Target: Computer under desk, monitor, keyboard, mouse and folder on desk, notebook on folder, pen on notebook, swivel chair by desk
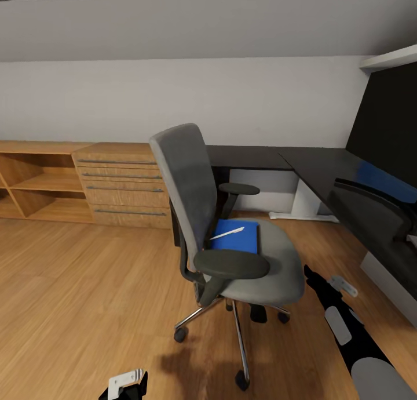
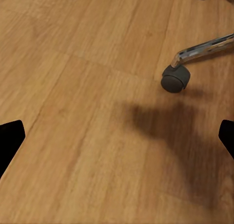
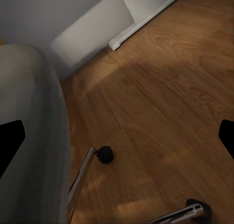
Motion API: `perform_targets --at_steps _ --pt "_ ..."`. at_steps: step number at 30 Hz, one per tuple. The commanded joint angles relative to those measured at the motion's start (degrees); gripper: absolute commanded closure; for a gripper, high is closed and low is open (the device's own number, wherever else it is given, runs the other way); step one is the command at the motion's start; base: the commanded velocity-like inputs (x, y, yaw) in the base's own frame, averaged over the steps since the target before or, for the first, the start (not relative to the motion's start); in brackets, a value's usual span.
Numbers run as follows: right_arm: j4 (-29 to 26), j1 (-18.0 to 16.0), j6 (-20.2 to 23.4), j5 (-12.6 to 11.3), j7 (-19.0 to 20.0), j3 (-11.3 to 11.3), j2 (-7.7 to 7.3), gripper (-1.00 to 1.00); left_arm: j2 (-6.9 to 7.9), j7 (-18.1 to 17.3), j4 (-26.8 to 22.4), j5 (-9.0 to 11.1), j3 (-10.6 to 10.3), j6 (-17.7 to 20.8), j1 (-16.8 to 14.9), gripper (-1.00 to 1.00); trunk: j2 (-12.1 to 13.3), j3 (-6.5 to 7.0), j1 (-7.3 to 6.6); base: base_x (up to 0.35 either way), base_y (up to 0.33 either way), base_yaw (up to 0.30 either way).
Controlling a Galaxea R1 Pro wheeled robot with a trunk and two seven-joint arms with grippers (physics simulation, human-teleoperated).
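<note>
We stand in front of the swivel chair (image 1: 231, 226), which we take as our landmark. It has grey woven upholstery on seat and tall back, matte black armrests and a chrome five-star base on dark casters. It is turned with its back toward the wooden drawer unit (image 1: 124, 182), so the seat opens to our right.

On the seat lies the folder (image 1: 237, 237), a flat bright-blue rectangle, and on the folder rests the pen (image 1: 227, 233), a thin white stick set at a slant. We judge both must come off before the chair is pushed in, or they would slide as it rolls.

Behind and to the right of the chair runs the worktop (image 1: 324, 165), a smooth black L-shaped slab on a white pedestal leg, with a flat blue patch on its right run. A dark curved shape sits on that right run; we cannot tell what it is.

The right tool (image 1: 341, 287) hangs low beside the chair's seat edge; in its wrist view the fingertips (image 3: 10, 141) sit wide apart over bare plank floor (image 3: 161, 112). The left tool (image 1: 128, 384) hangs low in front of the chair base, likewise spread wide above the wood-grain floor, with a grey caster (image 2: 175, 78) ahead.
</note>
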Motion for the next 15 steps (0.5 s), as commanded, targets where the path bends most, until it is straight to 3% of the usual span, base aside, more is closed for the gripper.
perform_targets --at_steps 1,15 --pt "0.1 0.0 -0.1 -0.6 0.4 -0.1 -0.03 -1.0 0.05 0.4 0.0 0.3 -0.3 -0.2 0.0 -1.0 0.0 -0.05 -0.01 0.003 0.0 0.0" --pt "0.1 0.0 0.0 -0.5 2.6 0.4 0.17 -1.0 0.12 0.4 0.0 0.2 -0.3 -0.2 0.0 -1.0 0.0 -0.05 -0.01 0.0 0.0 0.0"
